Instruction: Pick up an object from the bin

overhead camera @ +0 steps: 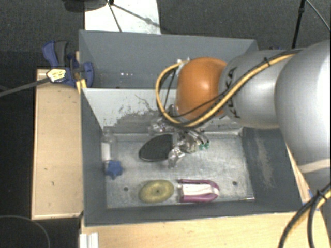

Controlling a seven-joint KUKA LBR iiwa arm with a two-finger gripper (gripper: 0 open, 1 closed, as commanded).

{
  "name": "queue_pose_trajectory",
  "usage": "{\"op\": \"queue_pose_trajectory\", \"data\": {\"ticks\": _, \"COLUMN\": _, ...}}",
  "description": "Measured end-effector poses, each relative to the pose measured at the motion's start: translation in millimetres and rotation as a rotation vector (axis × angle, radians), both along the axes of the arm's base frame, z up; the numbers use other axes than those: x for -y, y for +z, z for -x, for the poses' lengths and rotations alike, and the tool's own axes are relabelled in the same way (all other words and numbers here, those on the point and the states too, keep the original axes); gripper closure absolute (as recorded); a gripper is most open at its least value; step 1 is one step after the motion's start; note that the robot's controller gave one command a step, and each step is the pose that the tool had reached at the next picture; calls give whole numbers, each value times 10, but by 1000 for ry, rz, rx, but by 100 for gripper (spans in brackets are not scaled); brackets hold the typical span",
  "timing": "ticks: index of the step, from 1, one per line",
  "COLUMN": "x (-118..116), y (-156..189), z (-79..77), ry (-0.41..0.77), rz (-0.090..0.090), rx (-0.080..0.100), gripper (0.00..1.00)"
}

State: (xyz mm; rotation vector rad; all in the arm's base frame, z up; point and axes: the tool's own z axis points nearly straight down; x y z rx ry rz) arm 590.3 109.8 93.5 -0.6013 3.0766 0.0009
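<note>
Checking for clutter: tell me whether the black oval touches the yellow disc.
Apart. Camera view shows bare bin floor between black oval and yellow disc.

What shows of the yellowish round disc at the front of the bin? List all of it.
The disc is round, flat and dull yellow-olive, with a darker spot at its middle; its material cannot be told. It lies flat on the floor of the grey bin, close to the front wall and left of centre. A purple and white packet lies just to its right; whether they touch cannot be told. Nothing lies on it.
</note>
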Motion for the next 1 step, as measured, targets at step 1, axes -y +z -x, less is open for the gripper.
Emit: {"op": "queue_pose_trajectory", "data": {"ticks": 1, "x": 1, "y": -9, "z": 6, "ry": 0, "rz": 0, "rx": -2, "gripper": 100}}
